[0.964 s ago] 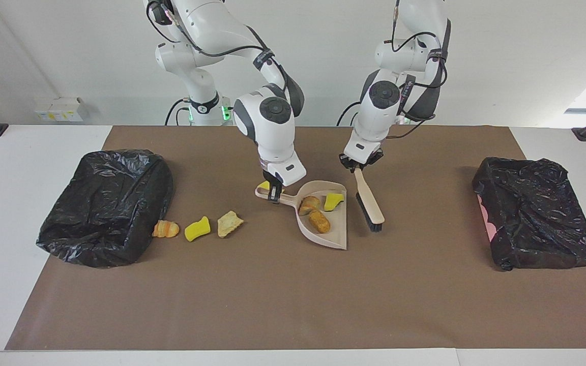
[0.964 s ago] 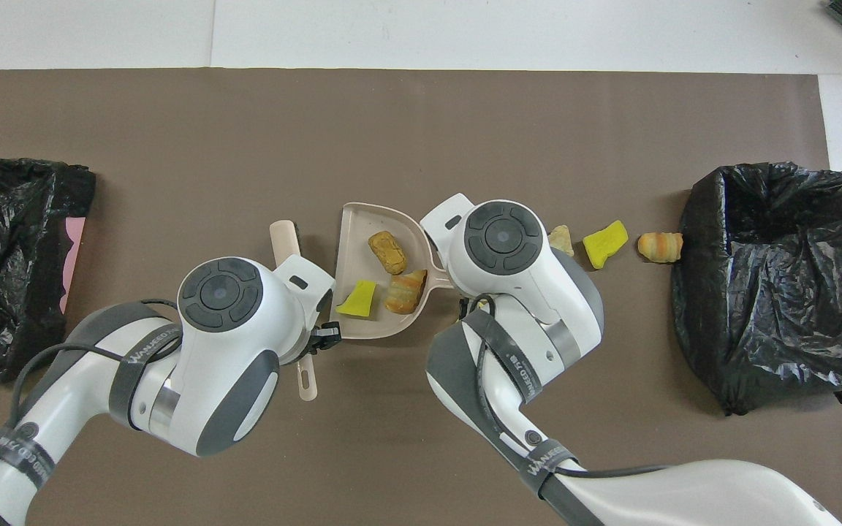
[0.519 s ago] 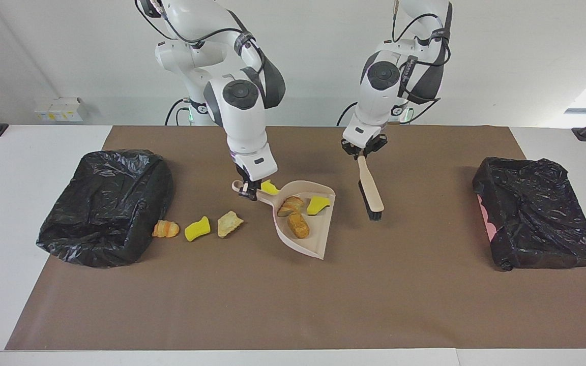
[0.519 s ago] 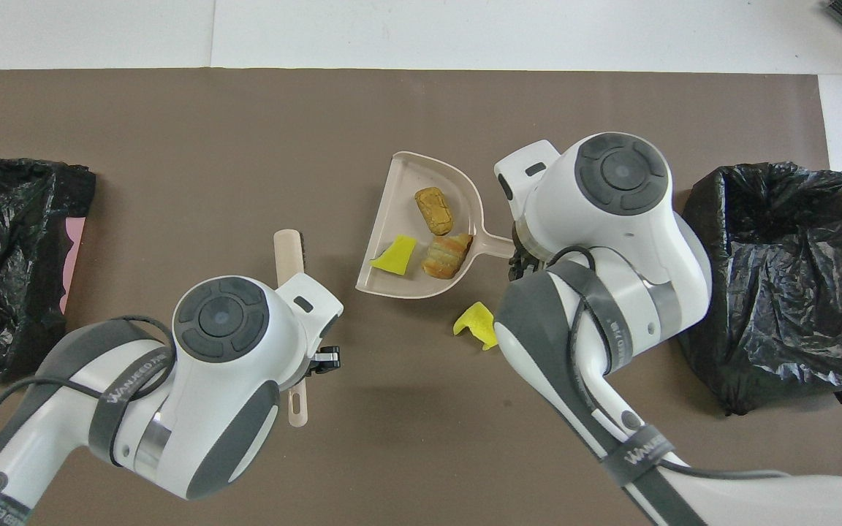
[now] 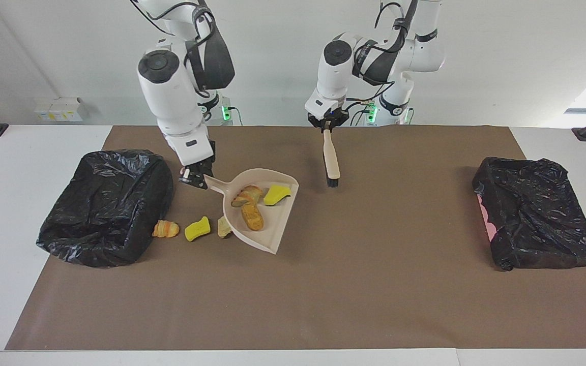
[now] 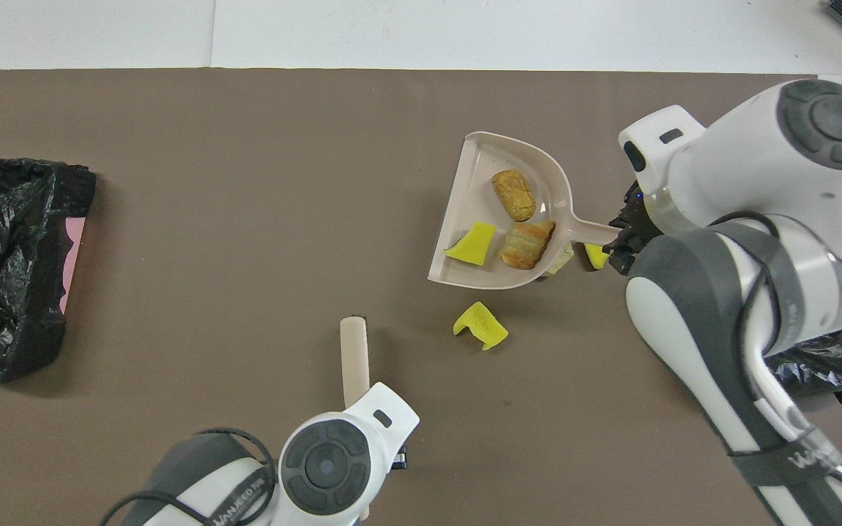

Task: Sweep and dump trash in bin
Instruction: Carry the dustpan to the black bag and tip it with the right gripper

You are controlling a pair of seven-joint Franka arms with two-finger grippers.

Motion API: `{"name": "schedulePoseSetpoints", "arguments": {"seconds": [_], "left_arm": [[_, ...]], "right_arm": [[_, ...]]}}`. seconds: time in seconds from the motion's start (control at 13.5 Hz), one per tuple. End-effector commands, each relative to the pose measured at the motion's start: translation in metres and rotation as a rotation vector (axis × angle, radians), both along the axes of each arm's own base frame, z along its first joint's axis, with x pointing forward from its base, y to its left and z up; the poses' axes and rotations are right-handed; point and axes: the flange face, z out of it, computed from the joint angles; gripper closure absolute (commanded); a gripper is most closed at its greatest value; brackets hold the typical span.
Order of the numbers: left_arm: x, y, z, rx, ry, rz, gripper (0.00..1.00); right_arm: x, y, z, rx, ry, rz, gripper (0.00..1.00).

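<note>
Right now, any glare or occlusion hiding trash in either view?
Facing view: even light, sheen on the black bin liners, and the raised dustpan hides one yellow piece. Overhead view: that piece is plain, but the right arm covers one loose piece and part of another.

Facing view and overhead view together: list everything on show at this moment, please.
Table: one, white, under everything.
Mat: one, brown, on the table.
Bins: two, black-lined, one at each end of the mat.
Dustpan: one, beige, held up over the mat.
Trash in dustpan: three, one yellow, two golden-brown.
Trash on mat: four, two yellow, two golden-brown; three in a row beside the bin at the right arm's end, one yellow piece nearer the robots.
Brush: one, beige handle, black bristles, hanging over the mat.
Right gripper: shut on the dustpan's handle.
Left gripper: shut on the brush's handle.
</note>
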Motion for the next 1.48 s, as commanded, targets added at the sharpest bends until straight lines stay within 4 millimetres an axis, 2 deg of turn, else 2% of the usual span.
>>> {"name": "schedulePoseSetpoints", "arguments": {"seconds": [0.0, 0.07, 0.22, 0.37, 0.52, 0.59, 0.74, 0.89, 1.04, 1.26, 1.33, 1.41], "left_arm": [[-0.024, 0.003, -0.02, -0.009, -0.007, 0.036, 1.0], [-0.029, 0.004, -0.028, -0.012, 0.001, 0.039, 1.0], [-0.033, 0.002, -0.03, -0.018, -0.006, 0.034, 1.0], [-0.035, 0.003, -0.035, -0.026, 0.014, 0.047, 1.0], [-0.036, 0.002, -0.037, -0.028, 0.011, 0.046, 1.0], [-0.035, 0.002, -0.039, -0.028, 0.015, 0.046, 0.93], [-0.036, 0.002, -0.04, -0.027, 0.017, 0.041, 0.64], [-0.034, 0.003, -0.04, -0.029, 0.019, 0.031, 0.43], [-0.03, 0.002, -0.039, -0.037, 0.031, 0.018, 0.0], [-0.001, -0.009, -0.019, -0.094, 0.025, -0.044, 0.0], [0.014, -0.004, -0.007, -0.126, 0.007, -0.072, 0.0], [0.039, 0.008, 0.007, -0.141, -0.026, -0.071, 0.0]], "right_arm": [[-0.005, -0.073, 0.022, 0.028, 0.001, 0.038, 1.0], [-0.006, -0.107, 0.022, 0.028, 0.011, 0.043, 1.0], [-0.012, -0.176, 0.022, 0.022, 0.01, 0.028, 1.0], [-0.023, -0.227, 0.024, 0.003, 0.01, 0.002, 1.0], [-0.037, -0.274, 0.028, -0.088, 0.024, 0.004, 1.0], [-0.043, -0.295, 0.03, -0.139, 0.034, 0.012, 1.0], [-0.053, -0.33, 0.036, -0.279, 0.056, 0.04, 1.0], [-0.059, -0.346, 0.041, -0.385, 0.093, 0.064, 1.0], [-0.064, -0.35, 0.045, -0.469, 0.137, 0.102, 1.0], [-0.057, -0.335, 0.049, -0.596, 0.193, 0.185, 1.0], [-0.053, -0.326, 0.052, -0.652, 0.213, 0.217, 1.0], [-0.05, -0.318, 0.052, -0.688, 0.236, 0.239, 1.0]]}}
